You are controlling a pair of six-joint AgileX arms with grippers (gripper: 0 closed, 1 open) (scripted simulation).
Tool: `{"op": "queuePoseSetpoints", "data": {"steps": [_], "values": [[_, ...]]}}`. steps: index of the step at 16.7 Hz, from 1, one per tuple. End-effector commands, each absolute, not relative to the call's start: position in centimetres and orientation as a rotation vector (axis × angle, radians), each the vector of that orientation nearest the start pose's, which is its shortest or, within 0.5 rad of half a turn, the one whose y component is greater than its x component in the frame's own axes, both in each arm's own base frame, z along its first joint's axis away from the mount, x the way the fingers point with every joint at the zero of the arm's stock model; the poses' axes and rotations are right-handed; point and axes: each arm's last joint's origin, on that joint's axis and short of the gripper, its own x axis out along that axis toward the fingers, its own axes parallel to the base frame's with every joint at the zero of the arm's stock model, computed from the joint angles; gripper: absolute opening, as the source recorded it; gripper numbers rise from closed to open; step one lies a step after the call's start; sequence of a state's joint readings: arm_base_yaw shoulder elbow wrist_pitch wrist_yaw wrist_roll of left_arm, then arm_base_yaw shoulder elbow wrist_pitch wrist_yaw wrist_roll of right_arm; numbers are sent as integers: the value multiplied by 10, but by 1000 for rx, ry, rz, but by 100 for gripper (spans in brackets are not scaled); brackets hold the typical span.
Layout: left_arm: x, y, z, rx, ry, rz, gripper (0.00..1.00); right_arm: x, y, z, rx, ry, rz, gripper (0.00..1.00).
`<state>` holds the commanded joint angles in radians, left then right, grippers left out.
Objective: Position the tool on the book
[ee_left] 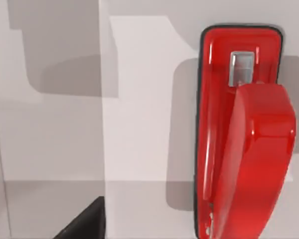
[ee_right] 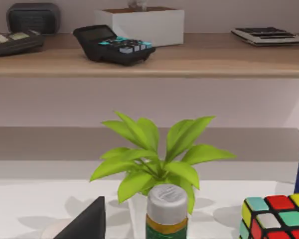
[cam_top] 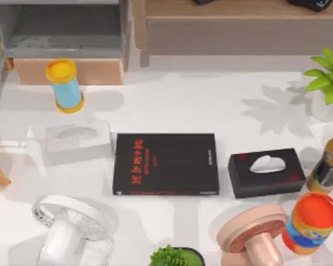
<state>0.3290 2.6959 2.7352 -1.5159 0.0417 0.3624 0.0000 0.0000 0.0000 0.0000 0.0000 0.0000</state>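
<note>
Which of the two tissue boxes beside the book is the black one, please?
The tissue box at the book's right side is black, with a white tissue showing in its slot. The one at the book's left is white.

Black book [cam_top: 166,164] with red lettering, glossy bright red tool [ee_left: 241,134], black tissue box [cam_top: 265,172]

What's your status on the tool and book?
Left wrist looks down on red tool, flat on table. Book mid-table, cover bare. Tissue box right of book, apart.

red tool [ee_left: 241,134] — lower end seemingly cropped
</note>
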Motion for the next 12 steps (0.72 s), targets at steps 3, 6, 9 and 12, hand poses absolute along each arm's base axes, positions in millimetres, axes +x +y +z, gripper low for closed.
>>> {"op": "queuePoseSetpoints", "data": {"steps": [3,6,9,12], "values": [[486,173,185,17,1471,-14,100,106,-1,160,0,0,0,100],[486,176,182,16,1474,-13,100,106,-1,160,0,0,0,100],[489,180,176,17,1471,-14,100,106,-1,160,0,0,0,100],[491,182,168,17,1471,-15,100,106,-1,160,0,0,0,100]]}}
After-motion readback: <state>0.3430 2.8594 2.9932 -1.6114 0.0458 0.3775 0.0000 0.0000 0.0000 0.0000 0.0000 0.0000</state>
